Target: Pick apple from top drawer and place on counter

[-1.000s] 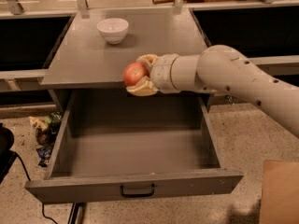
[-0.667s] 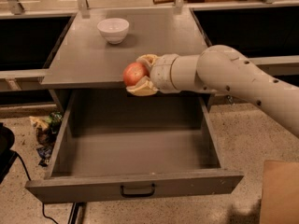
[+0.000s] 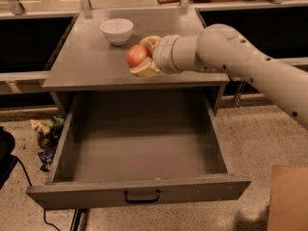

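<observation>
Gripper [image 3: 141, 56] closed on apple [image 3: 136, 55], fingers [image 3: 145, 70] clamping it above & below; apple over counter [image 3: 82, 64], near counter's front edge, approx. mid-width; contact w/ counter cannot be told; arm [image 3: 240, 57] reaches in across counter's side edge; white bowl [image 3: 117, 30] on counter toward its back, apart from apple; top drawer [image 3: 139, 189] open below counter's front edge; handle [image 3: 142, 196] at ctr of drawer panel.

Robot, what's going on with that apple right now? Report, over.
Gripper above counter front edge, shut on apple. Apple out of top drawer, not yet released. White bowl further back, not in the way.
</observation>
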Action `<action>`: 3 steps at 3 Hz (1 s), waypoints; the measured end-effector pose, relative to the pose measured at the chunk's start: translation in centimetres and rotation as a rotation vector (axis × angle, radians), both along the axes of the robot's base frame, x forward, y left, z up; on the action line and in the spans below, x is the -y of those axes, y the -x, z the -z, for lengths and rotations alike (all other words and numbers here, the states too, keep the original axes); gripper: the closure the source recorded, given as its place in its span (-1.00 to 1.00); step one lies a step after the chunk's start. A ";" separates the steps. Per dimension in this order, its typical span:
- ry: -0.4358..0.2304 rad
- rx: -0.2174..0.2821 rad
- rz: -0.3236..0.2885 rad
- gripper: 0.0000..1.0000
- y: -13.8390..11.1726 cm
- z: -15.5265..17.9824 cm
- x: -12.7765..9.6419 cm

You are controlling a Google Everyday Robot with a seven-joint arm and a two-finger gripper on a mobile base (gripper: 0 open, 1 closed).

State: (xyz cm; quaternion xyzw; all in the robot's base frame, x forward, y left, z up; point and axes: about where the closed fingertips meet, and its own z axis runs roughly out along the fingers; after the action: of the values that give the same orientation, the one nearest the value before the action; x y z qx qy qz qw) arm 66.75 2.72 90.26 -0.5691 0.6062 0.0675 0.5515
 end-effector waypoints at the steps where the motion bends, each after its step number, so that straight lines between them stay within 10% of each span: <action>1: 0.002 -0.001 0.014 1.00 -2.4 -0.7 -0.1; 3: -0.006 -0.074 0.046 1.00 -7.1 1.3 0.2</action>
State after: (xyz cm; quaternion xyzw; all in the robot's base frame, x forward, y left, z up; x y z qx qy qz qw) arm 73.85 2.56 88.98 -0.5504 0.6390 0.0779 0.5317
